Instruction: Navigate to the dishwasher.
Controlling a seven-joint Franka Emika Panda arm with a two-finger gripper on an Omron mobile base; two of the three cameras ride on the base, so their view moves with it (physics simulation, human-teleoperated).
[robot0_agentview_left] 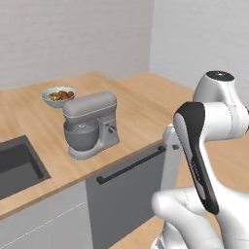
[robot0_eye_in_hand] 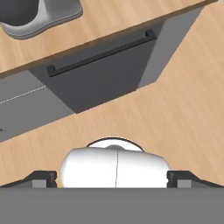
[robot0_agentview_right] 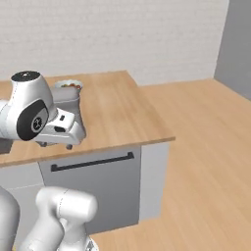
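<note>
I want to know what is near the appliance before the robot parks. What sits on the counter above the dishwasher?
Above the dishwasher the wooden counter carries a grey stand mixer, with a bowl of food behind it. The dishwasher is shut, so its inside is hidden.

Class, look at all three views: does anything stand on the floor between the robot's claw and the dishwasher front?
Nothing visible does. The dishwasher sits closed under the wooden counter, with bare wood floor between it and the claw. The stand mixer is up on the counter, out of the path.
</note>
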